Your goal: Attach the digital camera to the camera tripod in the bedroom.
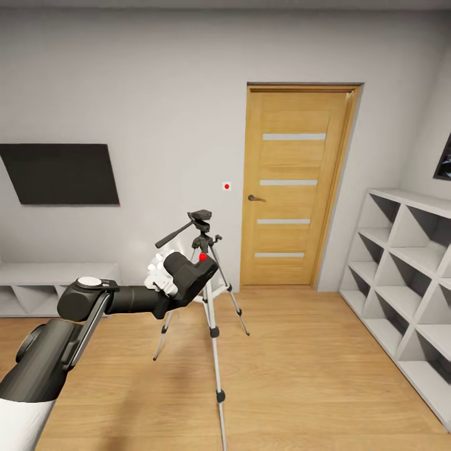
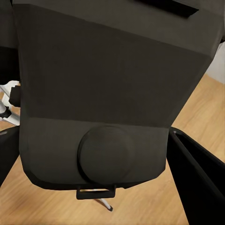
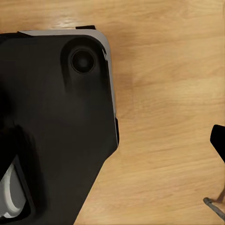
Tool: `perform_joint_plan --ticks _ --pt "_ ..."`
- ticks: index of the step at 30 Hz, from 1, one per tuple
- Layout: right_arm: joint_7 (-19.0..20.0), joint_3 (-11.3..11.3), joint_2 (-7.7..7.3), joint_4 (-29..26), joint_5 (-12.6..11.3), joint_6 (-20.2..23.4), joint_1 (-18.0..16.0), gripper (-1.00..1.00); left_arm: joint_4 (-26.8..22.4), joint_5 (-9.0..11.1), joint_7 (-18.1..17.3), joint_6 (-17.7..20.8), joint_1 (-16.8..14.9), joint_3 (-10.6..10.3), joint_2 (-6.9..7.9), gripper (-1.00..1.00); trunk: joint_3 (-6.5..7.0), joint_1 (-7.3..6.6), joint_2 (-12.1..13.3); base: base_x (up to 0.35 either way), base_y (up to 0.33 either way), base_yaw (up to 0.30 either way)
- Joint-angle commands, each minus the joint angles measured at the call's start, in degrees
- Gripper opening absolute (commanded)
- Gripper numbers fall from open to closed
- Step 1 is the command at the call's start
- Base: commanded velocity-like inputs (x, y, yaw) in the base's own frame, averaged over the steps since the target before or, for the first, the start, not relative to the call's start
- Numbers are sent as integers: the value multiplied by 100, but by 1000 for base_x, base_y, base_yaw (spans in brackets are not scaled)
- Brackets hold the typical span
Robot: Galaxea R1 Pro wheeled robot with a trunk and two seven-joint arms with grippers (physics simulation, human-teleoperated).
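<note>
The digital camera (image 1: pixel 193 270), black and boxy with a red button on top, is held in my left gripper (image 1: pixel 178 280), which is shut on it. In the head view it hangs a little below and left of the black head (image 1: pixel 201 218) of the camera tripod (image 1: pixel 213 313), in front of the upper legs. The tripod stands on the wood floor with its pan handle (image 1: pixel 172 237) pointing left. In the left wrist view the camera (image 2: pixel 112 79) sits between dark fingers (image 2: pixel 199 180), lens bump (image 2: pixel 105 154) facing me. A right fingertip (image 3: pixel 219 140) shows at the frame's edge over the floor.
A wooden door (image 1: pixel 294 181) is in the back wall behind the tripod. White cube shelves (image 1: pixel 407 282) line the right wall. A dark screen (image 1: pixel 62 173) hangs over a low white bench (image 1: pixel 44 285) at left. My black base (image 3: pixel 51 126) stands on the floor.
</note>
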Motion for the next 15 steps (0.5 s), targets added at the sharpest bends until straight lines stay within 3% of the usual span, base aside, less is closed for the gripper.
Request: perform_joint_plan --ticks 1,15 --pt "-2 32 4 25 -56 -87 -7 100 -4 -48 -56 23 -4 -1 1 -100 16 -20 38 0 0 0" --pt "37 -17 5 23 -48 -318 -7 100 -4 -48 -56 23 -4 -2 1 -100 52 -64 118 0 0 0"
